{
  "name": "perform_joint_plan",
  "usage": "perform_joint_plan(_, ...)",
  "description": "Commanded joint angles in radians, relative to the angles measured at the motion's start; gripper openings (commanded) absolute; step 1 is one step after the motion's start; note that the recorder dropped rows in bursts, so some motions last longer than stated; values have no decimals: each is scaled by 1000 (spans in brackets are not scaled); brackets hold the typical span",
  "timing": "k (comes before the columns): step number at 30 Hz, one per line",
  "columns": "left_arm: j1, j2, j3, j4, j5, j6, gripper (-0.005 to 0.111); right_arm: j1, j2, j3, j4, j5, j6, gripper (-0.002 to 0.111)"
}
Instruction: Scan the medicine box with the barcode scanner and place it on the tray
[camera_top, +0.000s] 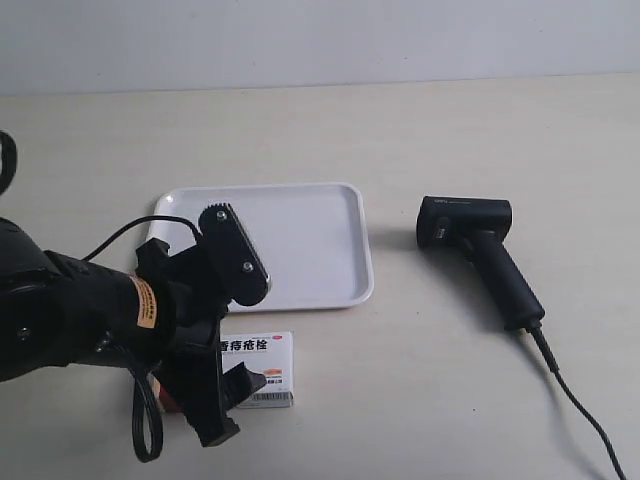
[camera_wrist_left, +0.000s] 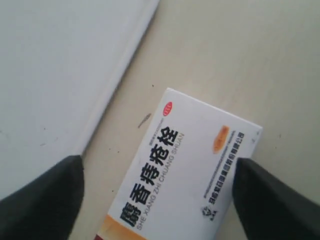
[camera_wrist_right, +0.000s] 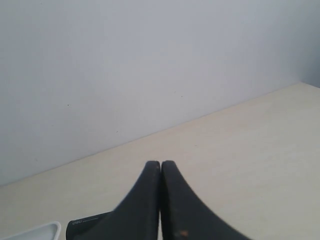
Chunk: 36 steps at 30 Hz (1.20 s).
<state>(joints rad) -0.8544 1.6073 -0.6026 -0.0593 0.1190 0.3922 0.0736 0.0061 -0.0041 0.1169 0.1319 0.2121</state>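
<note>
The medicine box lies flat on the table just in front of the tray, lettering up. My left gripper hangs over it, open, with one finger towards the tray and the other towards the table's front. In the left wrist view the box sits between the two dark fingertips of the gripper, and the tray lies alongside. The barcode scanner lies on its side to the right of the tray. My right gripper is shut on nothing, held above the table, with the scanner's head far lower down, ahead of it and to the left.
The scanner's black cable trails towards the table's front right corner. A loop of the left arm's own cable hangs beside the box. A pale wall stands behind the table. A tray corner shows in the right wrist view.
</note>
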Motion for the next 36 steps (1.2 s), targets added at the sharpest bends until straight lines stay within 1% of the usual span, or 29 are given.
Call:
perform_joint_plan(1,-7,49,9,-12,-60,-6,56,-7,-6,4,4,-7,-2,0)
perform_joint_plan(3,-7,64,9,-12,-71,-10,52,-7,-6,4,4,-7,-2,0)
perform_joint_plan(5,-7,65,9,-12,-73,-10,54,-7,-6,4,4,-5,-2,0)
perform_joint_plan(10,-7,33,9,-5,-75,7,67,-7,-6,4,10,-5,-2,0)
perform_joint_plan(13,-7,-35,9,-4,-58,28,72,-7,-6,4,10,-5,-2,0)
perform_joint_plan(14,-7,-51,9,-3,-54,53,75,-7,-6,4,10,-5,-2,0)
perform_joint_plan(15,-7,-74,9,-3,-52,104,81,-7,-6,4,10,-5,-2,0)
perform_joint_plan(17,-7,-90,9,-3,-51,186,89,-7,-6,4,10,-5,-2,0)
perform_joint_plan(18,-3,-87,9,-3,-44,243,90,-7,-6,4,10,-5,-2,0)
perform_joint_plan(19,-3,-76,9,-3,-35,283,90,-7,-6,4,10,-5,-2,0)
perform_joint_plan(20,-3,-64,9,-3,-26,288,90,-7,-6,4,10,-3,-2,0)
perform_joint_plan(23,-3,-31,9,-3,-8,291,90,-7,-6,4,10,1,-2,0)
perform_joint_plan(31,-3,34,9,-11,-24,291,89,-7,-6,4,10,4,-2,0)
perform_joint_plan(33,-3,49,9,-11,-31,289,86,-7,-6,4,10,4,-2,0)
perform_joint_plan(36,-3,80,9,-11,-47,284,71,-7,-6,4,10,6,-4,0)
